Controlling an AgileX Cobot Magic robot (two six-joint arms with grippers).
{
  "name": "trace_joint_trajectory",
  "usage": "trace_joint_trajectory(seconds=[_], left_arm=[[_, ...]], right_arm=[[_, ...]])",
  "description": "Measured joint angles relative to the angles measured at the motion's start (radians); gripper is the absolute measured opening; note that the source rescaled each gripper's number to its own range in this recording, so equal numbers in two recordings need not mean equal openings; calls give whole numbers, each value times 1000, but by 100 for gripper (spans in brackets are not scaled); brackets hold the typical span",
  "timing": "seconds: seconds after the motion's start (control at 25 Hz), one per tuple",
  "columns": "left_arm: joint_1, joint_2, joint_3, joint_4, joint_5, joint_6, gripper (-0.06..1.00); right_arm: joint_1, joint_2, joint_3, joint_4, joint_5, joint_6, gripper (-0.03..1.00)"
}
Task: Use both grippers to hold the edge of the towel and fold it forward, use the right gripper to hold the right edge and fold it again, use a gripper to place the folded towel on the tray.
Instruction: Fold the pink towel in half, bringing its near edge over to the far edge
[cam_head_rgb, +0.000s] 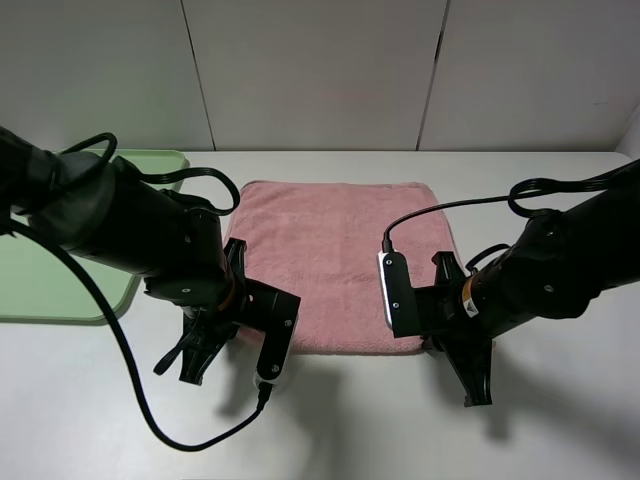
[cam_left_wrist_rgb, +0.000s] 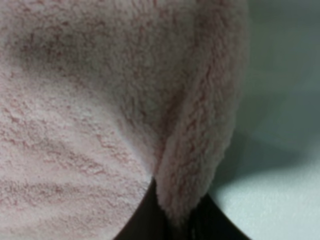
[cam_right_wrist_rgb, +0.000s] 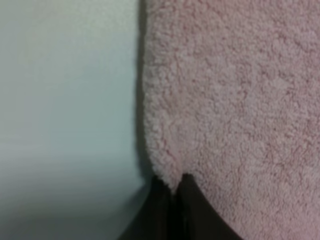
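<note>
Our left hand (cam_left_wrist_rgb: 174, 220) is clamped on a raised pinch of the towel (cam_head_rgb: 335, 250) at its near left corner, with the pile bunched up between the dark fingers. Our right hand (cam_right_wrist_rgb: 176, 192) is likewise closed on the near right corner, where the cloth's rim runs straight into the jaws. We hold both ends of the near hem (cam_head_rgb: 340, 347) so that this edge can rise level and the cloth can fold forward without skewing.

The towel itself lies spread flat on the white table (cam_head_rgb: 560, 430), roughly square, with its far edge towards the wall. Nothing is lifted beyond the two pinches. The pale green tray (cam_head_rgb: 30, 295) sits on the table off to the left, near the towel's far left corner and partly behind our left arm. There it is clear of the fold's path and at hand for the last step.

We judge that the first fold has not yet begun, and that the lift will need to be even on both sides.
</note>
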Motion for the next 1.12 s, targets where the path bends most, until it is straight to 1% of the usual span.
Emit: trace_joint_trajectory(seconds=[0.16, 0.32, 0.88, 1.12], left_arm=[[1, -7, 0, 0, 3, -1, 1], [1, -15, 2, -3, 19, -4, 1], [1, -116, 9, -44, 129, -32, 0], [-3, -177, 9, -48, 173, -59, 0]], right_arm=[[0, -5, 0, 7, 3, 0, 0], [0, -50, 3, 18, 27, 1, 0], [0, -201, 6, 33, 113, 23, 0], [0, -260, 6, 46, 147, 41, 0]])
